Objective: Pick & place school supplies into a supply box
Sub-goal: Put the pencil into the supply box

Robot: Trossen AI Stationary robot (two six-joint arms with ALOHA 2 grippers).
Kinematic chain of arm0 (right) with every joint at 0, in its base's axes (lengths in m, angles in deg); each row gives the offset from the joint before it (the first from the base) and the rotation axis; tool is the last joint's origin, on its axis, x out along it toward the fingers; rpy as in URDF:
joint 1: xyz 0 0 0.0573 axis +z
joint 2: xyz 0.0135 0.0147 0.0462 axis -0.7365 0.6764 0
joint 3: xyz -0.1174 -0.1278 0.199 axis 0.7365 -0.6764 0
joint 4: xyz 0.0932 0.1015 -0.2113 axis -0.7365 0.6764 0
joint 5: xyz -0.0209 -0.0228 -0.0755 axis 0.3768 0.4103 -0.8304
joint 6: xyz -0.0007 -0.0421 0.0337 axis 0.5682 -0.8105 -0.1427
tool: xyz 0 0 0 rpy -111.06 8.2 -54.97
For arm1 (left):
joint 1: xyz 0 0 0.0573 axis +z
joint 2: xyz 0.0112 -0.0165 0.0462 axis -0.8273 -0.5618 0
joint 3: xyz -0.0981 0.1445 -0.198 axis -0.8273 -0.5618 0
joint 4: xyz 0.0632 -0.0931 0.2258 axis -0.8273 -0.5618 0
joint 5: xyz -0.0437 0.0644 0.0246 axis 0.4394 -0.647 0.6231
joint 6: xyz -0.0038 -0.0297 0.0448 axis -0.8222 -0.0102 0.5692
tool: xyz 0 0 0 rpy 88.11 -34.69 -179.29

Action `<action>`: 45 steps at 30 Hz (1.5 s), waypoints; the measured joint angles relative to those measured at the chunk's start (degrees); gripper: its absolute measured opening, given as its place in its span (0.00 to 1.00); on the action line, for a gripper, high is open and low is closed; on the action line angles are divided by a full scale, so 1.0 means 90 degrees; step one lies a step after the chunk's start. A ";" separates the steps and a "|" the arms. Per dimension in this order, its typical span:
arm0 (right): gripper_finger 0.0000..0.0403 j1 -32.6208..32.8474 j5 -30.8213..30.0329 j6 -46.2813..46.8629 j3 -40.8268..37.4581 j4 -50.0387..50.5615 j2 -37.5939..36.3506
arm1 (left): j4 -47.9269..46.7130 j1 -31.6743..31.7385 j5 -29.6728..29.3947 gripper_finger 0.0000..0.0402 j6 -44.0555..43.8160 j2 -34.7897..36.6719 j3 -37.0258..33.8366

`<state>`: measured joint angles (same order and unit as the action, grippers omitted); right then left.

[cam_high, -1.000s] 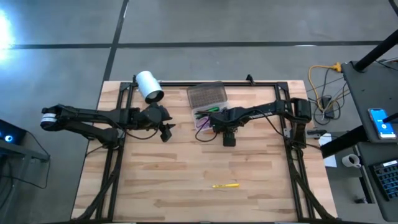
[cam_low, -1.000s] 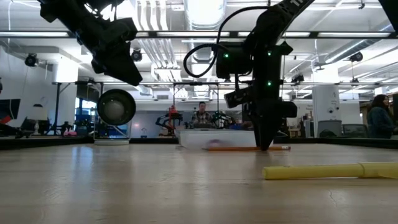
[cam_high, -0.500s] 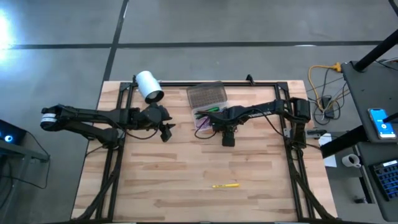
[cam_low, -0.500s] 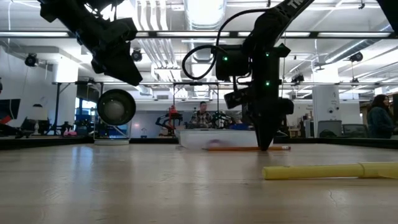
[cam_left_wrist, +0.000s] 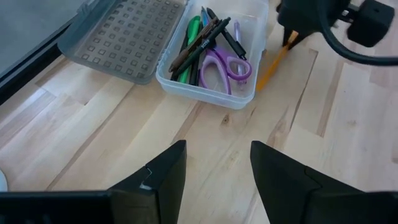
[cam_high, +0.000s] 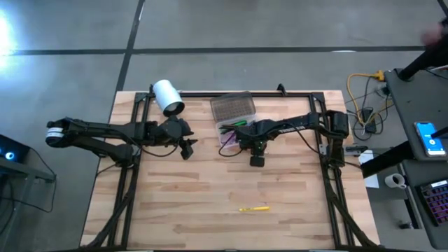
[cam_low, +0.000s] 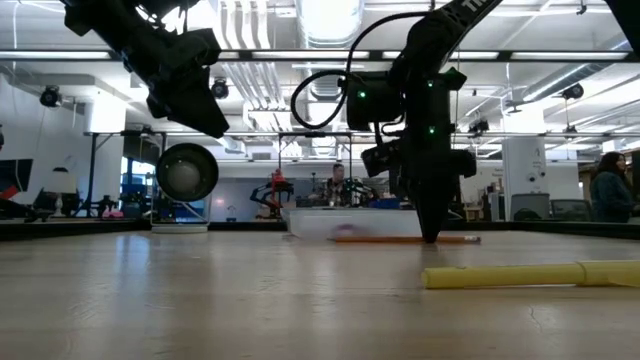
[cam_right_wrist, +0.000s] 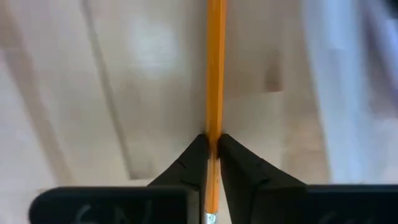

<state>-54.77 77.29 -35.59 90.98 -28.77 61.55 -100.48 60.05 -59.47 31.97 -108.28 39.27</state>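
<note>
The supply box, a clear case with its grey lid folded open behind it, stands at the table's far middle. In it lie purple-handled scissors and several pens. An orange pencil lies flat on the table just right of the box. My right gripper stands over the pencil, shut on it. A yellow pen lies near the front edge. My left gripper hangs open above the table, left of the box, with nothing between its fingers. My right gripper pinches the orange pencil's shaft between its two fingertips, one on each side, toward one end of the pencil. The fingers come from above, pointing down. The pencil lies along the table top.
A white lamp stands at the far left corner. A black frame rail runs along the table's far edge and sides. Bare wood lies between the box and the yellow pen.
My right gripper has shut on the orange pencil and has shifted a little toward the table's front edge. The pencil has slid a short way with it, still flat on the table.
</note>
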 joint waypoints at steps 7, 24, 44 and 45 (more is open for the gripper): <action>0.03 0.0308 0.0177 0.0015 0.0137 0.0316 -0.0132 | 0.0000 -0.0001 -0.0002 0.41 0.0001 0.0000 0.0000; 0.02 0.0276 -0.1246 -0.0404 0.1373 0.0747 -0.0615 | 0.0004 -0.0002 -0.0005 0.41 0.0002 0.0000 0.0000; 0.02 -0.1240 -0.0821 -0.1175 0.2317 0.1006 0.0835 | 0.0007 -0.0007 -0.0007 0.41 -0.0289 0.0000 0.0000; 0.02 -0.1251 -0.0806 -0.1053 0.2366 0.1016 0.0872 | 0.0010 -0.0007 -0.0007 0.41 -0.0289 0.0000 0.0000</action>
<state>-66.03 70.04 -45.07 112.27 -19.62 69.40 -100.40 59.98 -59.53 29.36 -108.28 39.27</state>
